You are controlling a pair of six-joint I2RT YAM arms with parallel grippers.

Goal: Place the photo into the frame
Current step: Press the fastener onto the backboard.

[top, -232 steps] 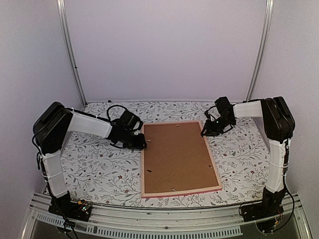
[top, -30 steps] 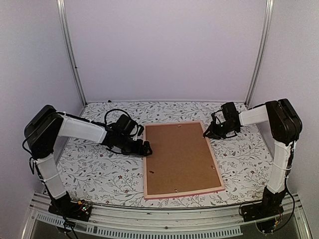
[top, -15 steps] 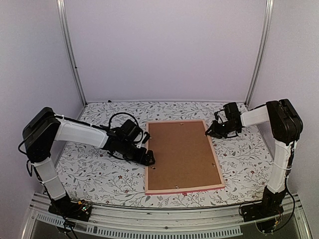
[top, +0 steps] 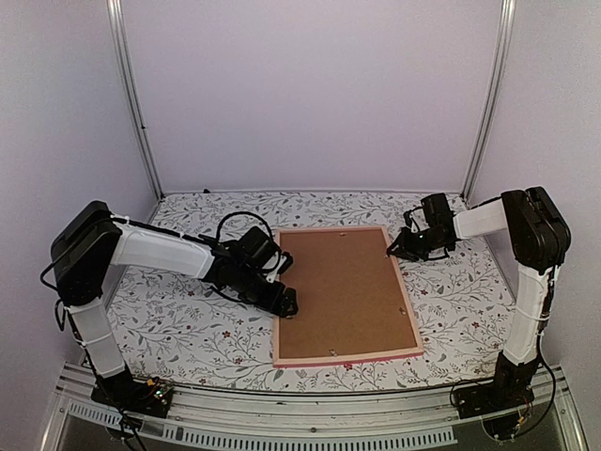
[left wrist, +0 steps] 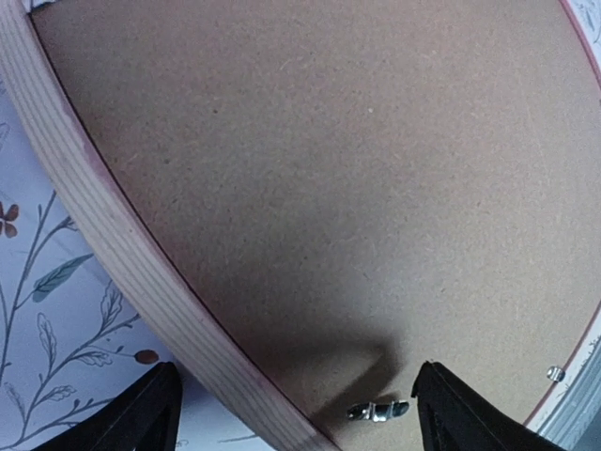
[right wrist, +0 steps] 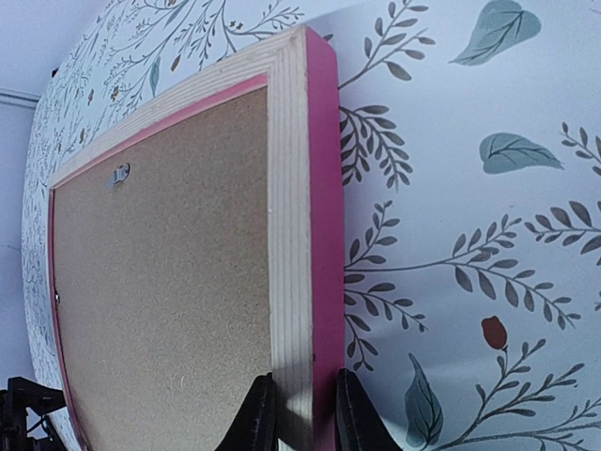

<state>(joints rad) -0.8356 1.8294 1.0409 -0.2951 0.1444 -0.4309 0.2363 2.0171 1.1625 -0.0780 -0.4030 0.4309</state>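
A thin-railed pink rectangular wooden picture frame lies face down in the centre of the top view, on a white table covering printed with leaves and flowers. A plain brown fibreboard backing board fills the frame's opening.

The left gripper sits low at the frame's left rail, a little below the middle of the top view. In the left wrist view its black fingers stand in the two bottom corners with the jaws wide apart, gripping nothing. The rail crosses diagonally from upper left to bottom centre. A small metal turn clip rests on the board between the fingers.

The right gripper is at the frame's upper right corner in the top view. In the right wrist view, its fingers at the bottom edge are closed narrowly on the rail, one on each side. Another metal clip shows at upper left.
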